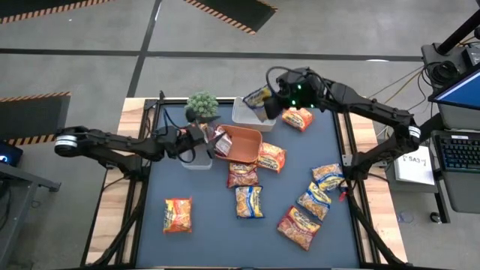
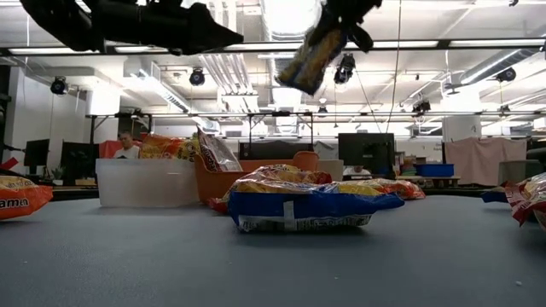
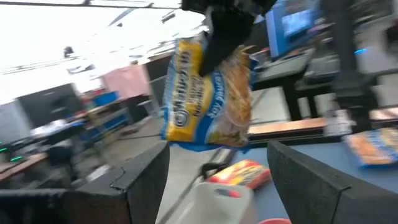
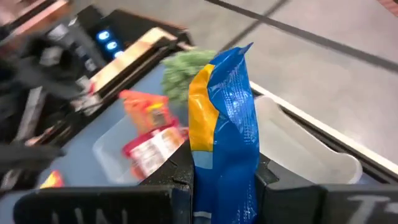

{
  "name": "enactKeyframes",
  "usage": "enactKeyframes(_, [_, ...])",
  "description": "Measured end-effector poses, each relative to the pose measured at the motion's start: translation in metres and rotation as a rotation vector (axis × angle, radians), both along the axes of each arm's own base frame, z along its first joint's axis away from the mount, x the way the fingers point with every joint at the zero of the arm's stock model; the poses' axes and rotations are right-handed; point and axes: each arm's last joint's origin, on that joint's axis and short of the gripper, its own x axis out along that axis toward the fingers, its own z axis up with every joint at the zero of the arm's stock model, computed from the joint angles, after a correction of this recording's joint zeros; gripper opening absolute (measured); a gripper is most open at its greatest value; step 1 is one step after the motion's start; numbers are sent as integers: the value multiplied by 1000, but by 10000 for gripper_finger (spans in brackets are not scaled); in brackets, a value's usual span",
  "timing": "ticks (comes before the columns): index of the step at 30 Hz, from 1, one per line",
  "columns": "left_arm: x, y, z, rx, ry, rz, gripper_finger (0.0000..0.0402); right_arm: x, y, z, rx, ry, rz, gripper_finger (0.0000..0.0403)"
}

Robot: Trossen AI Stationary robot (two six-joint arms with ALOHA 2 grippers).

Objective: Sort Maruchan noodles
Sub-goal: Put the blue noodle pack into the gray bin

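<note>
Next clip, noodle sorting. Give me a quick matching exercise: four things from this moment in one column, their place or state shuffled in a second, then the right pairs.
Things
1. blue-and-yellow packet
2. left claw
3. orange tray
4. orange packet

Place or state
A. lies alone on the mat near the left front corner
B. hangs in the air, pinched in the right claw above the clear tub
C. open, holding nothing, near the plant
D. sits mid-table beside a second clear tub, a red packet leaning at its edge

Pairs: 1-B, 2-C, 3-D, 4-A
</note>
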Motion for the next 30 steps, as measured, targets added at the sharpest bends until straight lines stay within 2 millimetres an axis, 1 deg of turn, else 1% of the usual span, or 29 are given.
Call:
enactKeyframes(3, [-5, 1, 5, -4, -15, 58, 252, 1, -19, -9, 35, 10, -71, 58])
enactKeyframes(6, [-10, 1, 9, 7, -10, 68, 252, 6, -39, -21, 74, 25, -131, 58])
enactKeyframes(13, [-13, 1, 11, 50, 21, 76, 252, 25, -83, -44, 168, 96, -249, 58])
enactKeyframes(17, [-12, 1, 10, 70, 37, 81, 252, 39, -101, -58, 245, 201, -287, 58])
enactKeyframes(21, [-11, 1, 8, 74, 48, 92, 252, 52, -111, -68, 298, 284, -315, 58])
enactKeyframes(24, [-10, 1, 6, 74, 58, 94, 252, 58, -116, -75, 311, 364, -374, 58])
enactKeyframes(28, [-8, 2, 4, 74, 68, 95, 252, 66, -114, -85, 284, 461, -455, 58])
enactKeyframes(30, [-8, 3, 3, 76, 73, 98, 252, 69, -112, -89, 292, 480, -468, 58])
